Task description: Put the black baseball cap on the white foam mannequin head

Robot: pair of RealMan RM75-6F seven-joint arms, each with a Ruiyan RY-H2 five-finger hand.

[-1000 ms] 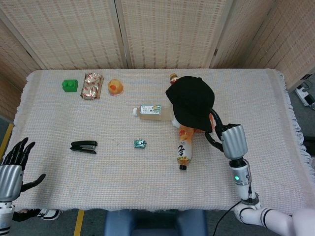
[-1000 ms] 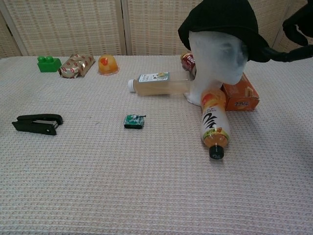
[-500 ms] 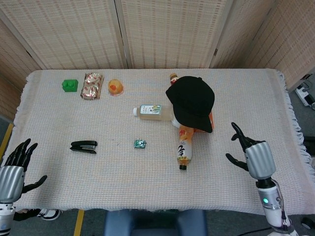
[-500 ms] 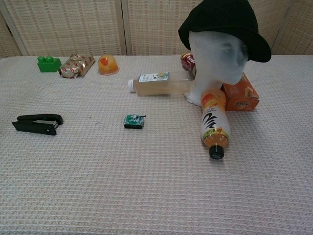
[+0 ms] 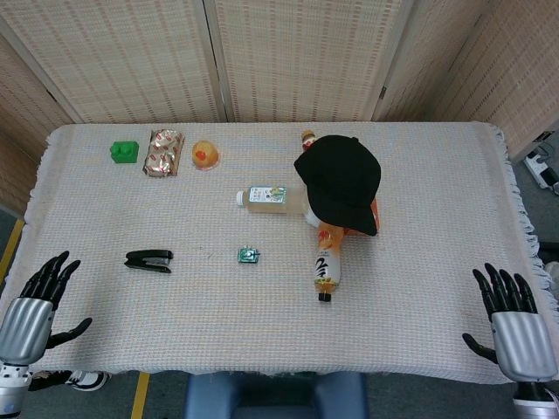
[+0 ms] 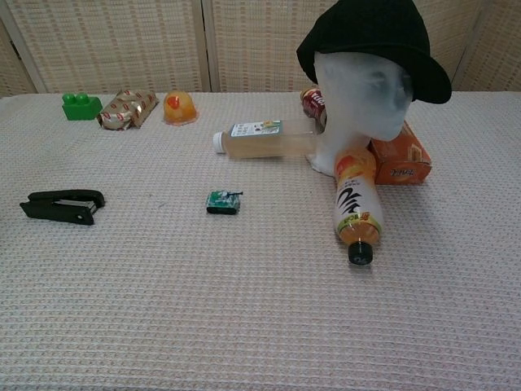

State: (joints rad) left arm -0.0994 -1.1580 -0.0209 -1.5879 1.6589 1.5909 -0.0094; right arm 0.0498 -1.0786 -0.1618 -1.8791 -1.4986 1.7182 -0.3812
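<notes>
Fingers spread apart on both hands, nothing held. Left hand (image 5: 31, 305) sits at the near left edge of the bench (image 5: 437, 175), right hand (image 5: 514, 323) at the near right corner; both show in the head view only.

Black baseball cap (image 6: 370, 37) sits on the white foam mannequin head (image 6: 358, 102), crown covering the top, brim pointing right in the chest view. The mannequin head stands upright, right of the bench's middle.

An orange-labelled bottle (image 6: 356, 204) lies on its side just in front of the mannequin head, black lid toward the near edge. A clear bottle (image 6: 260, 138) with a white lid lies across, its base against the mannequin's left side. An orange box (image 6: 399, 159) lies just right of the mannequin; a red can (image 6: 312, 99) shows behind it.

Far left row: green block (image 6: 81, 106), foil-wrapped packet (image 6: 126, 108), orange jelly cup (image 6: 180, 107). Black stapler (image 6: 63, 206) lies at the near left. Small green item (image 6: 223, 201) near the middle, well apart from the rest.
</notes>
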